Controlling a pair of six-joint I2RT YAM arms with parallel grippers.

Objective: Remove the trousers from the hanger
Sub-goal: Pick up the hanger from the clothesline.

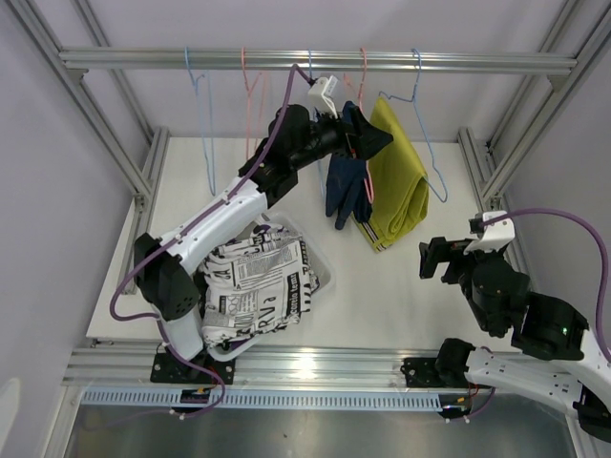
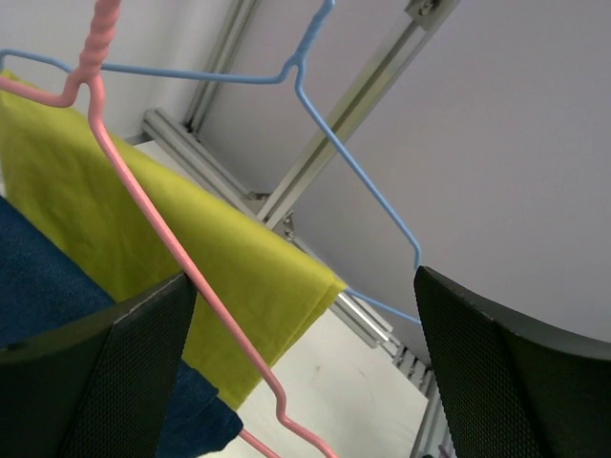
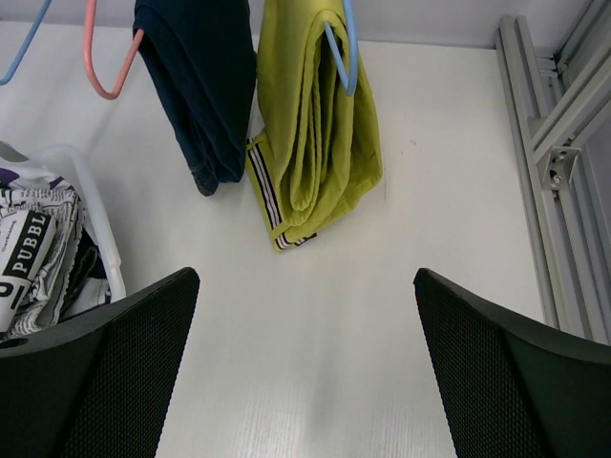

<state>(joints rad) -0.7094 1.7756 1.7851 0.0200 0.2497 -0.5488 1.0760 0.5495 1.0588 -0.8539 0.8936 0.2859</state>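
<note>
Navy trousers (image 1: 346, 186) hang folded over a pink hanger (image 1: 361, 72) on the top rail. Mustard yellow trousers (image 1: 396, 176) with a striped waistband hang over a blue hanger (image 1: 427, 143) to their right. My left gripper (image 1: 368, 138) is raised at the navy pair's top, open, with the pink hanger wire (image 2: 181, 258) between its fingers; navy cloth (image 2: 57, 296) lies by the left finger. My right gripper (image 1: 431, 260) is open and empty, high over the table. In its view the navy pair (image 3: 205, 81) and yellow pair (image 3: 320, 124) hang ahead.
A white basket (image 1: 320, 262) at front left holds white trousers with black print (image 1: 258, 286) on a pile. Empty blue (image 1: 200, 105) and pink (image 1: 250, 95) hangers hang on the rail at left. Aluminium frame posts (image 1: 482, 167) stand on both sides.
</note>
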